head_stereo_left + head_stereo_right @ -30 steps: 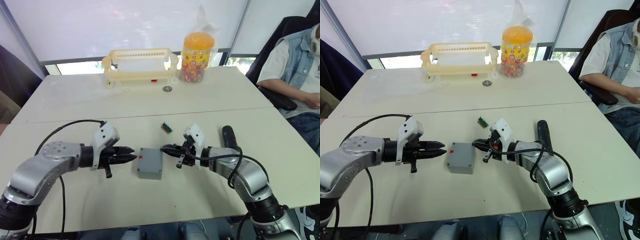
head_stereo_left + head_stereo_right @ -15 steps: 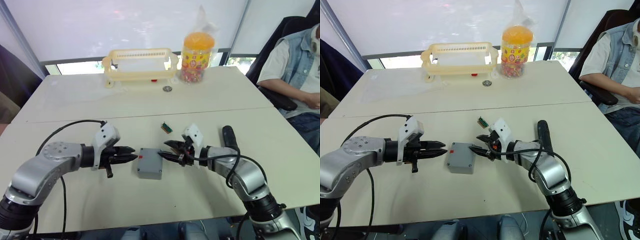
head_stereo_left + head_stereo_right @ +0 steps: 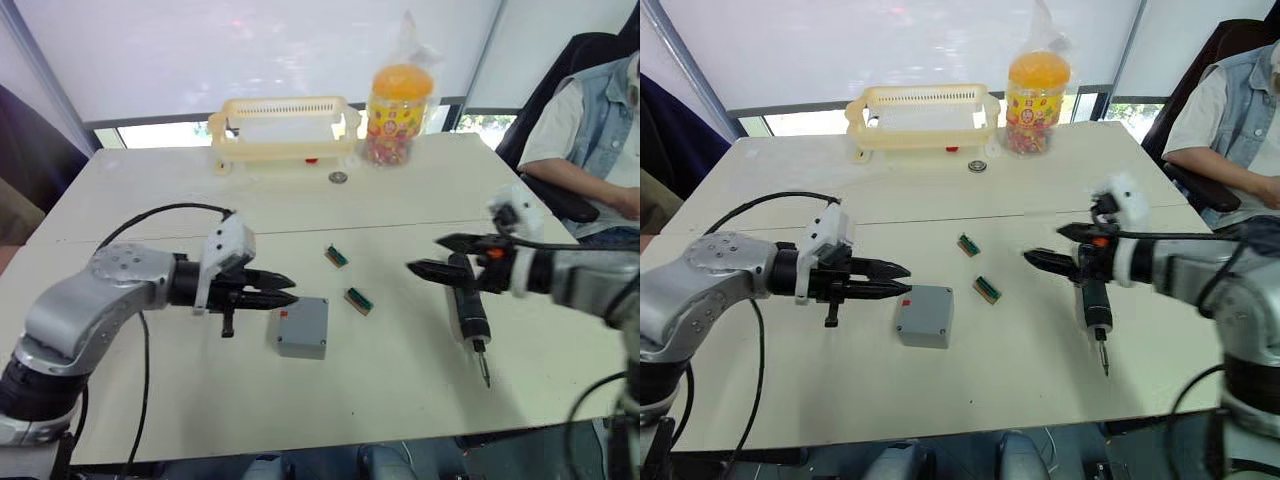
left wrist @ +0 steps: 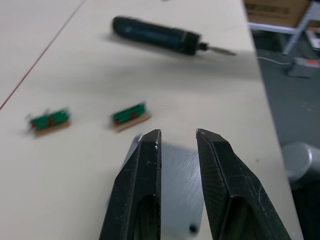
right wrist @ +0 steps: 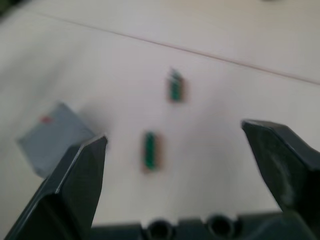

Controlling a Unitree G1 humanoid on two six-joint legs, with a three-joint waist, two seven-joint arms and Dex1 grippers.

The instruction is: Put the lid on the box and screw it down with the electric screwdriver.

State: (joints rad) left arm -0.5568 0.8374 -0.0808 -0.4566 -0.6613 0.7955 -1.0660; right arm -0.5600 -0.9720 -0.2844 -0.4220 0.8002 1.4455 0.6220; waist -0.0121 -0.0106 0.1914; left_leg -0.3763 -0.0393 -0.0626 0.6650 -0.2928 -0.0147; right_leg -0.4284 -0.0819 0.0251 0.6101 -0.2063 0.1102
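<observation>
R gripper (image 5: 180, 165) fingers spread wide; beyond: grey box (image 5: 52, 137) w/ red mark, two blurry green blocks (image 5: 150, 150), prob. small boards.

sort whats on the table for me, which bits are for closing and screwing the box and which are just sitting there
For the job:
- box, grey, red mark on its top
- electric screwdriver, lying flat on the table

Just lying about:
- two small green blocks
- yellow basket
- orange-lidded jar
- small round metal piece
</observation>
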